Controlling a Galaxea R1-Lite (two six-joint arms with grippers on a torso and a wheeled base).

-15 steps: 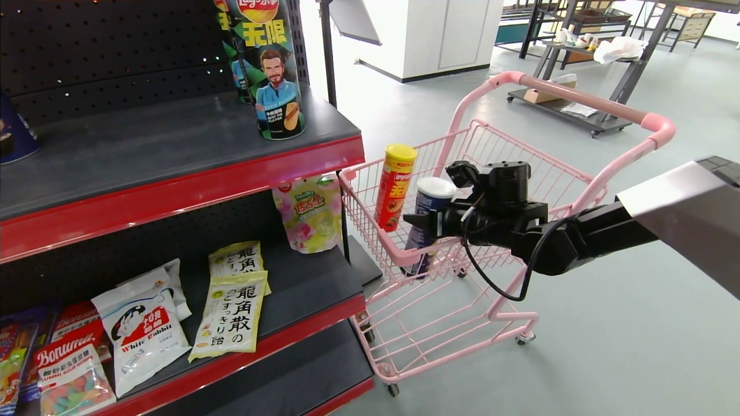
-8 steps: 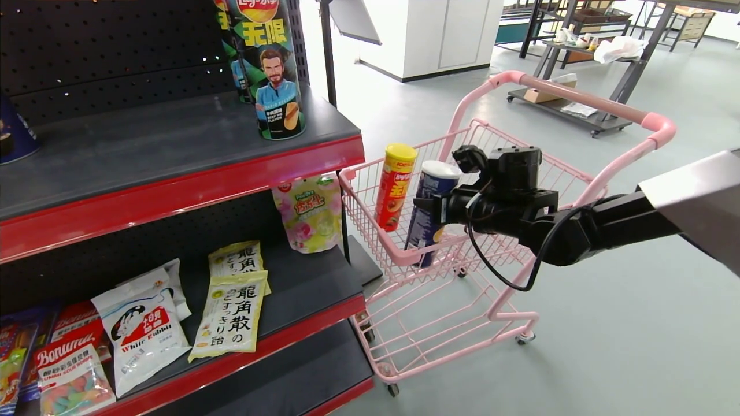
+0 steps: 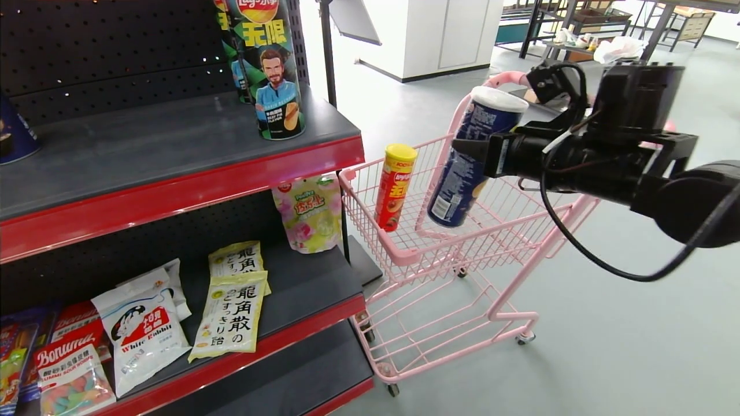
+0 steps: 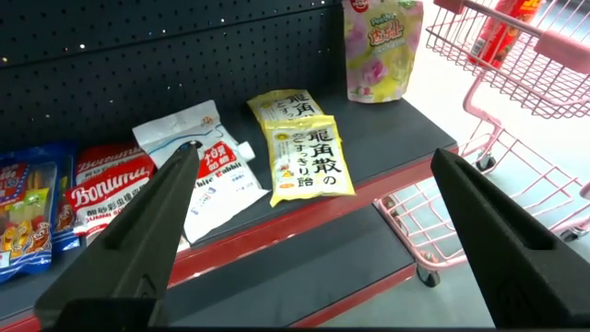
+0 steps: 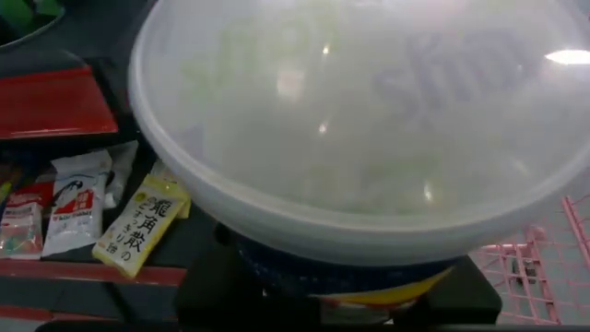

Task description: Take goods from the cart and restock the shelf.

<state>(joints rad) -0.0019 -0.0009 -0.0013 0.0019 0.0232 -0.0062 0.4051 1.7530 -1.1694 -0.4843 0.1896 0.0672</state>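
Head view: right end effector (image 3: 483,157) is gripping the blue can (image 3: 462,190) — tilted, hanging above the pink cart (image 3: 399,254).
Left wrist view: left end effector (image 4: 313,161) is gaping wide open, facing the shelf (image 4: 406,152).
Right wrist view: the lid (image 5: 359,120) of the blue can is sitting close before the camera.

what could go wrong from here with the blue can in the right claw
1. The blue can hangs tilted in the right claw above the pink cart. It is gripped by its side, so it might slip and drop.
2. Its bottom end is close to the red can. A swing toward the top shelf could knock that over.
3. The tall can stands near that shelf's front edge, and a careless placement may topple it.
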